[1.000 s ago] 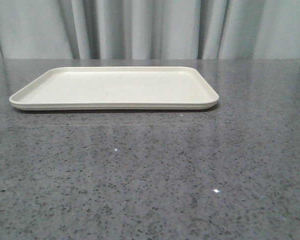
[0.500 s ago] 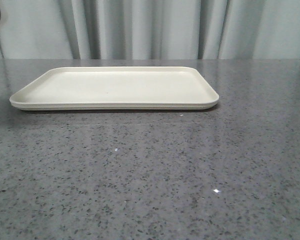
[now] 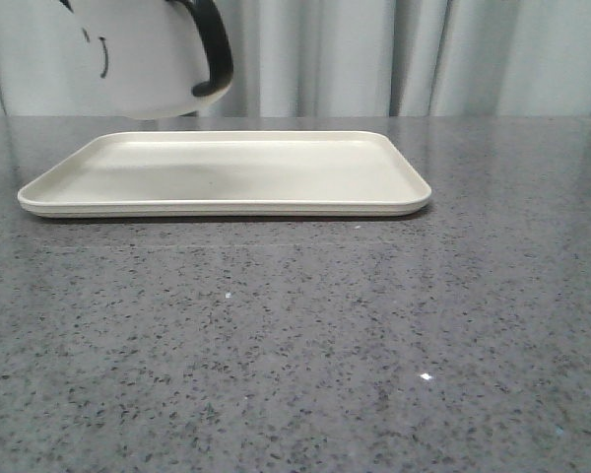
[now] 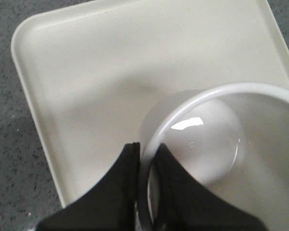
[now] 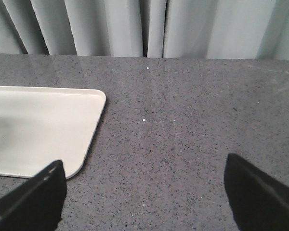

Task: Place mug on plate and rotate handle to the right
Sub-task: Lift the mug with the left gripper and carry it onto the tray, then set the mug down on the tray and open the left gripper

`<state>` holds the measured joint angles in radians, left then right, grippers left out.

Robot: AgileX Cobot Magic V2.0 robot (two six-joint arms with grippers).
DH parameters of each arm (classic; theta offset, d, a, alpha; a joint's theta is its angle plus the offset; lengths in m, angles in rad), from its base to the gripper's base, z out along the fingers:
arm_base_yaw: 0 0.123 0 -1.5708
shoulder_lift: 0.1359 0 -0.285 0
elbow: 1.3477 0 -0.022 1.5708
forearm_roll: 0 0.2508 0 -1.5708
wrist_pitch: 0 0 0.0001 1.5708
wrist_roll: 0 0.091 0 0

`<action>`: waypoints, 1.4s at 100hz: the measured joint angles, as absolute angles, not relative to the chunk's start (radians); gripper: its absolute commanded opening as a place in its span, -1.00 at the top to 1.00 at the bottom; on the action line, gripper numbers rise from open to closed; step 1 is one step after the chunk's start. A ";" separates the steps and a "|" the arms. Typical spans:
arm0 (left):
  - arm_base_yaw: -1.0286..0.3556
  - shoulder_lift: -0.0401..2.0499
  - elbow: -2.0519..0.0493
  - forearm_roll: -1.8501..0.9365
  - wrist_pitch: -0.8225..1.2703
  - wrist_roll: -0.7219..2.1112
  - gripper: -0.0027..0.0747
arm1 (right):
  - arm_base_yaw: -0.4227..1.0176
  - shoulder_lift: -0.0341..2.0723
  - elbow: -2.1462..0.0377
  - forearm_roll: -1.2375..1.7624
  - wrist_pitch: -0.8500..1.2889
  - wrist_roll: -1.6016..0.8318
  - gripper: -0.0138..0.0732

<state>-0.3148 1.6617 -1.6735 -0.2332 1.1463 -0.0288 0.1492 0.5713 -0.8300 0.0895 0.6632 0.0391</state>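
Your left gripper point(image 4: 145, 166) is clamped on the rim of the white mug point(image 3: 138, 59), one finger inside and one outside the wall. You have the mug in the air above the left end of the cream plate point(image 3: 374, 187), clear of its surface, with a soft shadow under it. Its black handle point(image 3: 212, 49) faces right in the front view, and part of the smiley print shows on the body. Your right gripper point(image 5: 144, 197) hangs spread wide over the grey speckled table point(image 3: 295, 345), beyond the plate's right edge, gripping nothing.
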 measured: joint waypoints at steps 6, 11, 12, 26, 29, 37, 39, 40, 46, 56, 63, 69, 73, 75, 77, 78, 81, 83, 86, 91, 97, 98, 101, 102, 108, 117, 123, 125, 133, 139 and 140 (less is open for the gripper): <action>-0.324 1.707 -1.725 -0.231 1.159 -0.039 0.98 | 0.149 0.571 -0.830 0.089 0.663 0.039 -0.83; -0.332 1.743 -1.762 -0.227 1.171 -0.046 0.98 | 0.149 0.571 -0.830 0.089 0.663 0.039 -0.83; -0.334 1.753 -1.767 -0.224 1.172 -0.046 0.98 | 0.149 0.571 -0.830 0.089 0.663 0.039 -0.83; -0.370 1.832 -1.841 -0.187 1.192 -0.069 0.98 | 0.149 0.571 -0.830 0.089 0.663 0.039 -0.83; -0.379 1.845 -1.855 -0.179 1.198 -0.073 0.98 | 0.149 0.571 -0.830 0.089 0.663 0.039 -0.83; -0.401 1.873 -1.873 -0.153 1.214 -0.087 0.98 | 0.149 0.571 -0.830 0.089 0.663 0.039 -0.83; -0.405 1.879 -1.875 -0.148 1.217 -0.089 0.98 | 0.149 0.571 -0.830 0.089 0.663 0.039 -0.83; -0.407 1.882 -1.876 -0.144 1.219 -0.089 0.98 | 0.149 0.571 -0.830 0.089 0.663 0.039 -0.83; -0.420 1.896 -1.880 -0.139 1.225 -0.093 0.98 | 0.149 0.571 -0.830 0.089 0.663 0.039 -0.83; -0.427 1.915 -1.880 -0.137 1.228 -0.097 0.98 | 0.149 0.571 -0.830 0.089 0.663 0.039 -0.83; -0.429 1.925 -1.882 -0.134 1.230 -0.099 0.98 | 0.149 0.571 -0.830 0.089 0.663 0.039 -0.83; -0.429 1.930 -1.882 -0.131 1.230 -0.099 0.98 | 0.149 0.571 -0.830 0.089 0.663 0.039 -0.83; -0.429 1.932 -1.882 -0.129 1.230 -0.100 0.98 | 0.149 0.571 -0.830 0.089 0.663 0.039 -0.83; -0.429 1.932 -1.882 -0.129 1.230 -0.100 0.98 | 0.149 0.571 -0.830 0.089 0.663 0.039 -0.83; -0.429 1.932 -1.882 -0.129 1.230 -0.101 0.98 | 0.149 0.571 -0.830 0.089 0.663 0.039 -0.83; -0.429 1.932 -1.882 -0.129 1.230 -0.101 0.98 | 0.149 0.571 -0.830 0.089 0.663 0.039 -0.83; -0.429 1.932 -1.882 -0.129 1.230 -0.101 0.98 | 0.149 0.571 -0.830 0.089 0.663 0.039 -0.83; -0.429 1.932 -1.882 -0.129 1.230 -0.101 0.98 | 0.149 0.571 -0.830 0.089 0.663 0.039 -0.83; -0.429 1.932 -1.882 -0.129 1.230 -0.101 0.98 | 0.149 0.571 -0.830 0.089 0.663 0.039 -0.83; -0.429 1.932 -1.882 -0.129 1.230 -0.102 0.98 | 0.149 0.571 -0.830 0.089 0.663 0.039 -0.83; -0.429 1.932 -1.882 -0.129 1.230 -0.103 0.98 | 0.149 0.571 -0.830 0.089 0.663 0.039 -0.83; -0.429 1.932 -1.882 -0.129 1.230 -0.103 0.98 | 0.149 0.571 -0.830 0.089 0.663 0.039 -0.83; -0.429 1.932 -1.882 -0.129 1.230 -0.103 0.98 | 0.149 0.571 -0.830 0.089 0.663 0.039 -0.83; -0.429 1.932 -1.882 -0.129 1.230 -0.103 0.98 | 0.149 0.571 -0.830 0.089 0.663 0.039 -0.83; -0.429 1.932 -1.882 -0.129 1.230 -0.103 0.98 | 0.149 0.571 -0.830 0.089 0.663 0.039 -0.83; -0.429 1.934 -1.882 -0.129 1.234 -0.103 0.98 | 0.149 0.571 -0.830 0.089 0.663 0.039 -0.83; -0.429 1.938 -1.882 -0.129 1.241 -0.103 0.98 | 0.149 0.571 -0.830 0.089 0.663 0.039 -0.83; -0.429 1.940 -1.882 -0.129 1.241 -0.103 0.98 | 0.149 0.571 -0.830 0.089 0.663 0.039 -0.83; -0.429 1.946 -1.886 -0.129 1.245 -0.103 0.98 | 0.149 0.571 -0.830 0.089 0.663 0.039 -0.83; -0.429 1.947 -1.888 -0.129 1.247 -0.103 0.98 | 0.149 0.571 -0.830 0.089 0.663 0.039 -0.83; -0.429 1.947 -1.888 -0.129 1.247 -0.103 0.98 | 0.149 0.571 -0.830 0.089 0.663 0.039 -0.83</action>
<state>-0.4295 1.9469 -1.8877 -0.1294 1.2472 -0.1035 0.1492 0.5713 -0.8300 0.0895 0.6632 0.0391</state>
